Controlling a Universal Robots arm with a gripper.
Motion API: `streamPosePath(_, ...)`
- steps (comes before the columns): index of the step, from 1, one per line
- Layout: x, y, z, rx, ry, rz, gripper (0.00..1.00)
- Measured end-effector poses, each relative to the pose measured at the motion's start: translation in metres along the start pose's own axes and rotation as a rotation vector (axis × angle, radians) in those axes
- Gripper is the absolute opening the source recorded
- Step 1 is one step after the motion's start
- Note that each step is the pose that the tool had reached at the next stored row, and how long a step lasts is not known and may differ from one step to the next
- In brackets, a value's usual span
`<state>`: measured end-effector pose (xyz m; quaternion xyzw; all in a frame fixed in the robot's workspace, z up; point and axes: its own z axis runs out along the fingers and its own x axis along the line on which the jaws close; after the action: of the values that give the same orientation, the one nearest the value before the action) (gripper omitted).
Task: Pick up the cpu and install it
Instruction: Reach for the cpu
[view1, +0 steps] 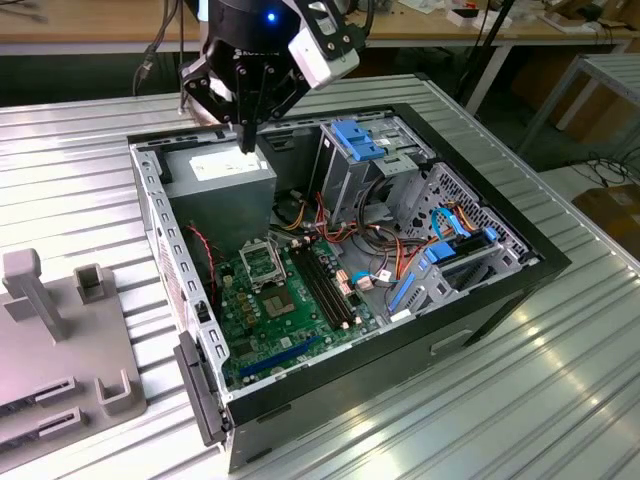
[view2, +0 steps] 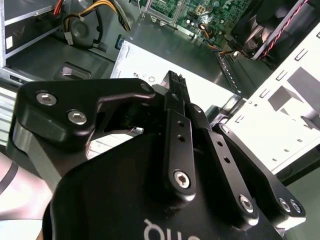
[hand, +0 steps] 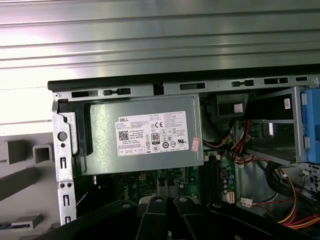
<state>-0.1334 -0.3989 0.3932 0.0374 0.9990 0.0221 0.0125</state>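
My gripper (view1: 247, 143) hangs over the grey power supply (view1: 222, 178) at the back corner of the open computer case (view1: 480, 300). Its fingers point straight down and look shut, tips together just above the supply's white label (hand: 152, 133). In the second wrist view the gripper (view2: 176, 79) tapers to a closed point above the same label. The cpu is out of view; nothing shows between the fingertips. The silver-framed square socket (view1: 262, 262) lies on the green board (view1: 300, 315), in front of the supply and apart from the gripper.
A drive cage with blue clips (view1: 358, 140) stands at the exterior view's right of the gripper, with bundled cables (view1: 400, 250) beyond. Memory slots (view1: 325, 285) run beside the socket. A grey fixture (view1: 60, 340) with upright posts sits on the ribbed metal table (view1: 80, 160) outside the case.
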Motion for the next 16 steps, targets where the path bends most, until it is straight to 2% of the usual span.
streamPosePath(16,0.016,-0.0012,-0.0002,0.0001,0.0006,0.0,0.11)
